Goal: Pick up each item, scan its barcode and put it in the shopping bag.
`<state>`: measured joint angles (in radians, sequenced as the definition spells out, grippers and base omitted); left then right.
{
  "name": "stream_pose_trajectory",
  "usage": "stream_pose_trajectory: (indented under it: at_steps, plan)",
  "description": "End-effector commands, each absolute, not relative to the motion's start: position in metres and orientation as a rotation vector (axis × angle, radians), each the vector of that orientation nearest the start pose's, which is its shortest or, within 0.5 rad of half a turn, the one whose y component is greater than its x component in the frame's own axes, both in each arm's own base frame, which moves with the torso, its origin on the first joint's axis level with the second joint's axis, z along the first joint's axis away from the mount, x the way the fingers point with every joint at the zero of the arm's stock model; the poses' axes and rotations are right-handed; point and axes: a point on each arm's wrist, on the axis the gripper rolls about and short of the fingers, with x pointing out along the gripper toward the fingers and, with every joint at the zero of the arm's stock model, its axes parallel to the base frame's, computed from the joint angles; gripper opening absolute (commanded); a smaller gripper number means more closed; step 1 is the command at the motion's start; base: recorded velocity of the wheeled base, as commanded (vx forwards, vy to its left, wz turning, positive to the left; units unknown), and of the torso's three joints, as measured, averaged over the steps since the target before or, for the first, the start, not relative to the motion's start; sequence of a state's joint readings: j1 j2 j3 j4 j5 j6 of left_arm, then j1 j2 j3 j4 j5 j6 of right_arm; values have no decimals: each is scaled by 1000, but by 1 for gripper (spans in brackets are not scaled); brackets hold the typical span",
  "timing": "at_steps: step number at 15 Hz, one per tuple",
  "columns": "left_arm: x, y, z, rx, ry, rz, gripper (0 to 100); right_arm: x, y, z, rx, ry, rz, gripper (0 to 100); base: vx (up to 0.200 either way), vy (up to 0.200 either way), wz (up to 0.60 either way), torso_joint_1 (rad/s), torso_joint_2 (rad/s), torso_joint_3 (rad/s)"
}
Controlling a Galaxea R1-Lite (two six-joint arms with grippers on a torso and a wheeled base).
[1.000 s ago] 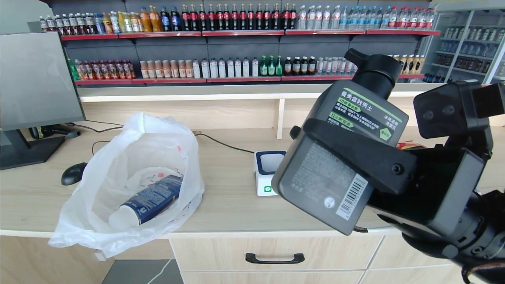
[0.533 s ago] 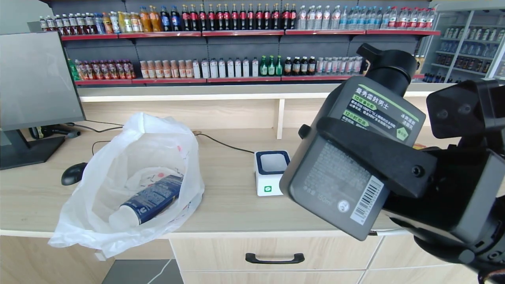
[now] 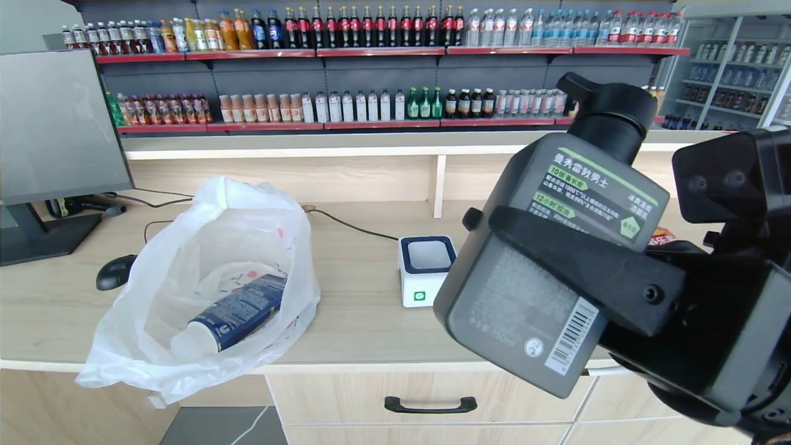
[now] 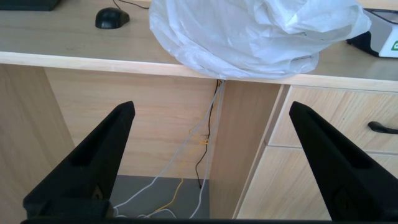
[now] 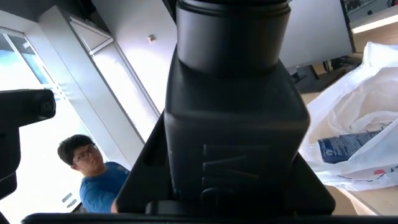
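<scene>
Head view: at 3 o'clock the right gripper (image 3: 494,241) pinches a dark bottle (image 3: 519,303) above the counter (image 3: 364,321); shopping bag (image 3: 204,247) at 8 o'clock.
Left wrist view: left gripper (image 4: 211,112), jaws spread, just above counter height.
Right wrist view: bottle between the jaws.

The blocky matte black right gripper (image 3: 488,230) has a flat bar finger (image 3: 575,259) with a round screw (image 3: 649,292) near its base, and a boxy two-lens camera block (image 3: 720,182) behind the fingers. The left gripper's (image 4: 210,107) fingers (image 4: 93,162) are black tapering wedges.
</scene>
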<state>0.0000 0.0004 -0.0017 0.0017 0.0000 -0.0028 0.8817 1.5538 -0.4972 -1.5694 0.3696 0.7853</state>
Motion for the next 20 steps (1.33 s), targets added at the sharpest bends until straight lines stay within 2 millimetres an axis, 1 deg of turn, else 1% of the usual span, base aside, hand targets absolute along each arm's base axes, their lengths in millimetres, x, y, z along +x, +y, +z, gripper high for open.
stream_pose_trajectory:
  at_steps: [1,4,6,7,8,10,11,12,13,15,16,17,19,20]
  plan:
    - [-23,0,76,-3,0,0,100,144,188,229,788,-7,1366,0,0,0,0,0,0,0]
    - [-23,0,76,-2,0,0,100,144,186,219,735,0,1342,0,0,0,0,0,0,0]
    - [-23,0,76,-2,0,0,100,150,188,210,613,-57,1294,0,0,0,0,0,0,0]
    - [-23,0,76,-2,0,0,100,150,185,203,568,-66,1249,0,0,0,0,0,0,0]
    - [-23,0,76,-2,0,2,100,148,182,194,508,-68,1213,0,0,0,0,0,0,0]
    - [-23,0,76,-2,0,0,100,155,167,175,376,-83,1049,0,0,0,0,0,0,0]
    - [-23,0,76,-2,0,0,100,158,160,171,324,-98,985,0,0,0,0,0,0,0]
    - [-23,0,76,-2,0,0,100,163,156,172,297,-123,949,0,0,0,0,0,0,0]
    - [-23,0,76,-2,0,0,100,171,151,175,253,-165,894,0,0,0,0,0,0,0]
    - [-23,0,76,-3,0,2,100,179,138,171,161,-194,712,0,0,0,0,0,0,0]
    - [-23,0,76,-3,0,0,100,180,135,171,140,-203,669,0,0,0,0,0,0,0]
    - [-23,0,76,-2,0,0,100,185,128,170,91,-215,606,0,0,0,0,0,0,0]
    - [-23,0,76,-3,0,2,100,194,117,161,52,-184,543,0,0,200,0,-2,2,5]
    - [-23,0,76,-3,0,0,100,195,116,161,48,-183,541,0,0,200,0,-2,-7,7]
